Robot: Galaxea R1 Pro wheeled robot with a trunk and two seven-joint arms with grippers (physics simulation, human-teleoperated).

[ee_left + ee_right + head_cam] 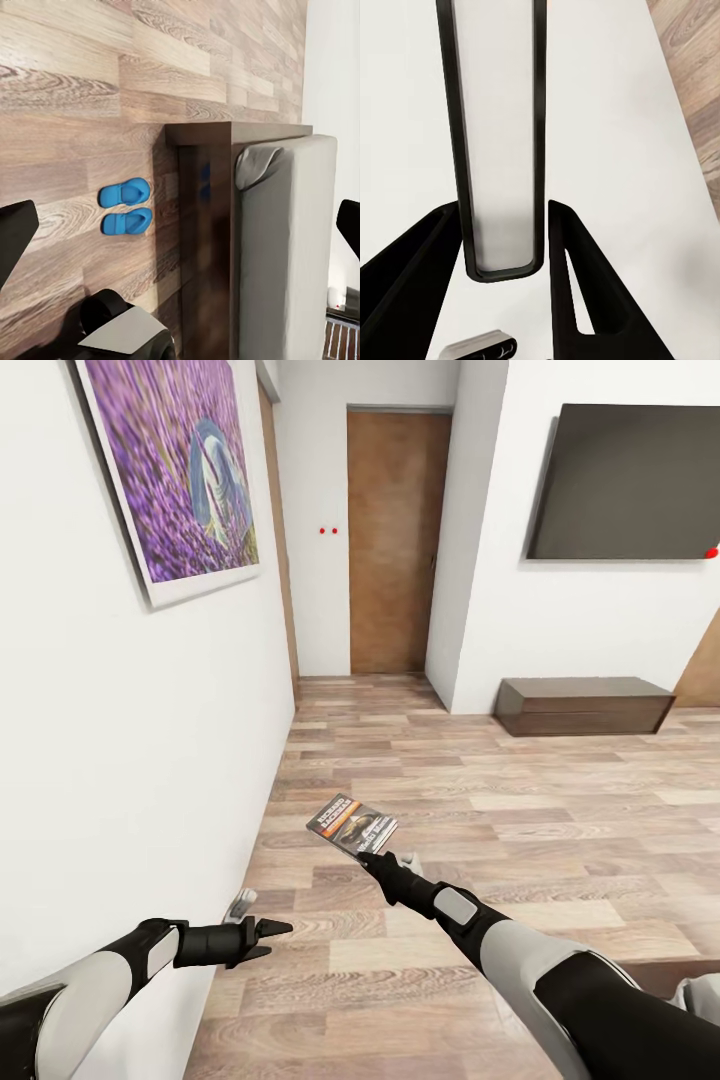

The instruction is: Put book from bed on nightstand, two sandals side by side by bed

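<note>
The bed (285, 247) is the anchor here: in the left wrist view its off-white mattress sits inside a dark wooden frame, and everything else is best placed against it. On the wood floor (520, 830) just beside the frame lie the two sandals (125, 208), bright blue, parallel and nearly touching one another, so that half of the task looks finished and they need no more handling. The head view faces away from the bed, toward a wall with a purple picture (170, 470), a door (392, 540), a dark screen (625, 480) and a long low bench (585, 705), which is not a nightstand; no nightstand appears, so I judge the robot is carrying its load while looking for one. The right gripper (372, 852) is clamped on the near edge of the book (352, 824), holding it out flat and off the floor, well away from the bed; a level hold by one edge keeps the thick, stiff-covered book from drooping or sliding, and the right wrist view shows the book's edge seated between the two fingers (585, 300). The left gripper (262, 937) hangs empty with its jaws spread, close to the wall, kept clear since it has nothing to carry.
</note>
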